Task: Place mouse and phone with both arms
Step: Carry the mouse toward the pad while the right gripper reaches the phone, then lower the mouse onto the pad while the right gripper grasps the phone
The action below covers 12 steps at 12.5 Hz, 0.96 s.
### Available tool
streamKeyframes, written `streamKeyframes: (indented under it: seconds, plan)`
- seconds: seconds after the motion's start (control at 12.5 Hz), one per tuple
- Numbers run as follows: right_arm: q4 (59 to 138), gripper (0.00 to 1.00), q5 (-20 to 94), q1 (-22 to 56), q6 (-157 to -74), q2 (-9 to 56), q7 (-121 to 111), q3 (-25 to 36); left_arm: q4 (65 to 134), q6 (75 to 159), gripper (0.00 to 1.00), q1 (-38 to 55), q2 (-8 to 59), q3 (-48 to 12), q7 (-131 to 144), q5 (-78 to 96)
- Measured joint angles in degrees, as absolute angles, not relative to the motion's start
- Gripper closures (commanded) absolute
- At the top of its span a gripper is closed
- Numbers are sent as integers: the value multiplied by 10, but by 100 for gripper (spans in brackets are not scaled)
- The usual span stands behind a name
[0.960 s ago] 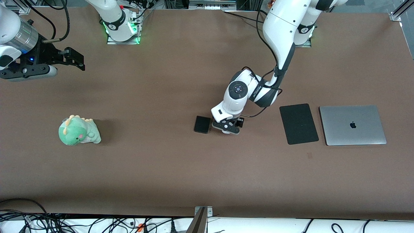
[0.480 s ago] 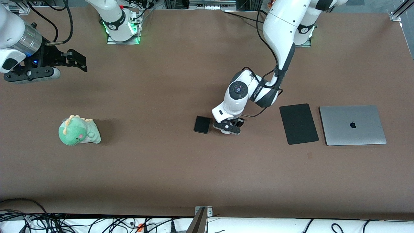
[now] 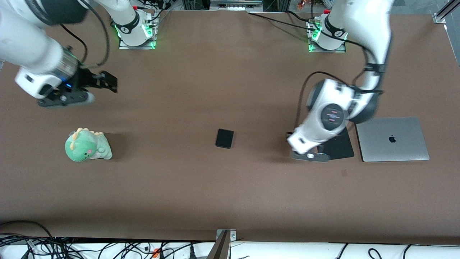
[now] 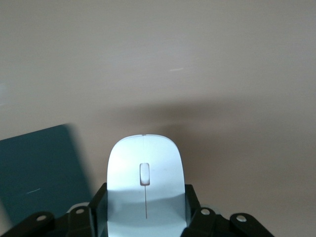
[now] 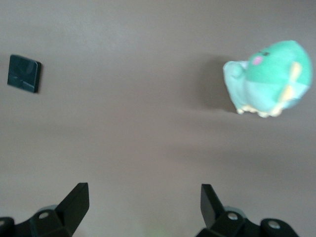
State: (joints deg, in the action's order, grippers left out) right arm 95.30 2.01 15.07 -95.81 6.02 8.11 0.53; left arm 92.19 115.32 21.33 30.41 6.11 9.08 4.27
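White mouse (image 4: 145, 190), seemingly gripped, carried toward mousepad (image 3: 339, 149).

Bare worktop (image 3: 230, 187) lies open around the phone (image 3: 225, 138), with room on every side. At its nine o'clock stands a plush toy (image 3: 88, 145); at three, the mouse pad (image 3: 339, 147) and laptop (image 3: 392, 139).
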Motion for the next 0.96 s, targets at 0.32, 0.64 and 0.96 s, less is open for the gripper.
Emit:
streamKeyframes:
  seconds: [0.32, 0.64, 0.96]
  plan:
    - [959, 0, 20, 253, -1099, 166, 255, 2, 974, 1133, 64, 122, 304, 60, 30, 37]
    - [955, 0, 20, 343, -1277, 292, 431, 1, 1082, 1302, 61, 117, 307, 54, 29, 4]
    - [868, 0, 20, 395, -1336, 416, 548, 1, 1163, 1428, 0, 115, 304, 53, 25, -6]
